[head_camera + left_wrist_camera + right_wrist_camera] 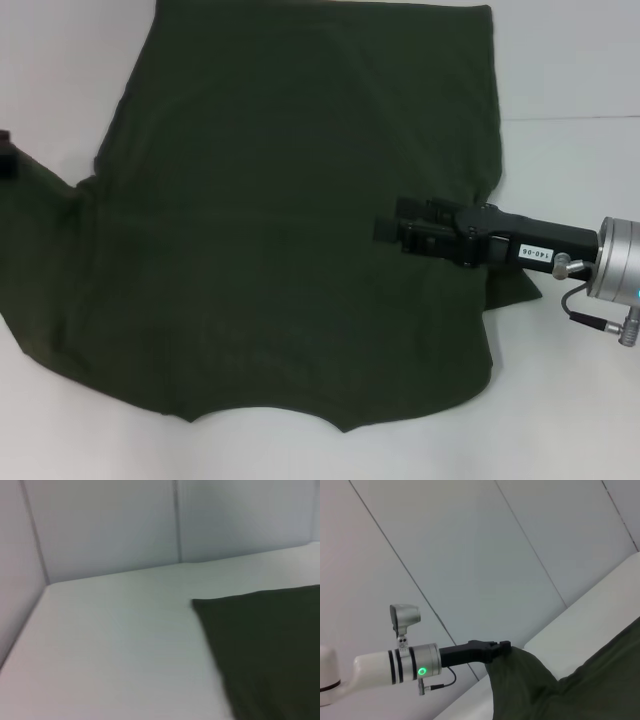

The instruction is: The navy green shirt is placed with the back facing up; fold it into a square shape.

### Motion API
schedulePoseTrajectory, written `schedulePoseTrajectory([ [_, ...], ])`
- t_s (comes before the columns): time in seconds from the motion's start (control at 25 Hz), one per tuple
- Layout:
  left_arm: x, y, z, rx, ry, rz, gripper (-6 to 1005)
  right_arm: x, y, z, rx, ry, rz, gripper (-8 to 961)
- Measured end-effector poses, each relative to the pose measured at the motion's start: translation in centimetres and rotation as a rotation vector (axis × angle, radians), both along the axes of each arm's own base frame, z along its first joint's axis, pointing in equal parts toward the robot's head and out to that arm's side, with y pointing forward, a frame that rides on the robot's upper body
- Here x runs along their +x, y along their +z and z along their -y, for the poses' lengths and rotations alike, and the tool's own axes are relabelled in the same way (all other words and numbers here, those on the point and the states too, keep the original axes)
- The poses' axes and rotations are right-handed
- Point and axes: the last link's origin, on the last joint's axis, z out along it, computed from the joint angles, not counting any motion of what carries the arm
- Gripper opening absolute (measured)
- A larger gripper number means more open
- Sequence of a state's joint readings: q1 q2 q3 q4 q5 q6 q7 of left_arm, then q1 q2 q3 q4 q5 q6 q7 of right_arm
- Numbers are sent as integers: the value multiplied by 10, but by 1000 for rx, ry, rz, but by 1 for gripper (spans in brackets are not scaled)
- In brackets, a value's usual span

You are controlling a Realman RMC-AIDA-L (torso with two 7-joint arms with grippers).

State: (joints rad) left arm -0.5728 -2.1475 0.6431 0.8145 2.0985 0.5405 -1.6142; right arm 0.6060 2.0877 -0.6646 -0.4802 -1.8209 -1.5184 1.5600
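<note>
Navy green shirt [280, 220] lies spread on the white table [570, 60], plain side up, covering most of the work area; far hem flat, near edge scalloped, nothing squared yet. Our right gripper [390, 230] reaches in over the shirt's right side, well above the cloth, with a bit of fabric poking out under the arm near its wrist. Its jaws are parted, dark fingers against dark fabric. Our left gripper [502, 647] shows in the right wrist view, clamped on the shirt's left edge and holding it lifted off the table, so the cloth drapes from it. We read this as a side fold being set up. Risk: the loose cloth bunches instead of creasing cleanly.
</note>
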Motion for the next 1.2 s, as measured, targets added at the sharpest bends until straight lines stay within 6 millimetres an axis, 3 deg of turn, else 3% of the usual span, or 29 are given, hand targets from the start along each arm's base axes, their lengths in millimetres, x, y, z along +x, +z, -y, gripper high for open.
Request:
schedulePoseTrajectory([
  [0.44, 28, -20, 16, -134, -77, 140, 1, 0, -3, 2, -15, -4, -5, 847],
  [1.2, 69, -45, 17, -285, -184, 372, 2, 3, -4, 3, -12, -8, 0, 846],
])
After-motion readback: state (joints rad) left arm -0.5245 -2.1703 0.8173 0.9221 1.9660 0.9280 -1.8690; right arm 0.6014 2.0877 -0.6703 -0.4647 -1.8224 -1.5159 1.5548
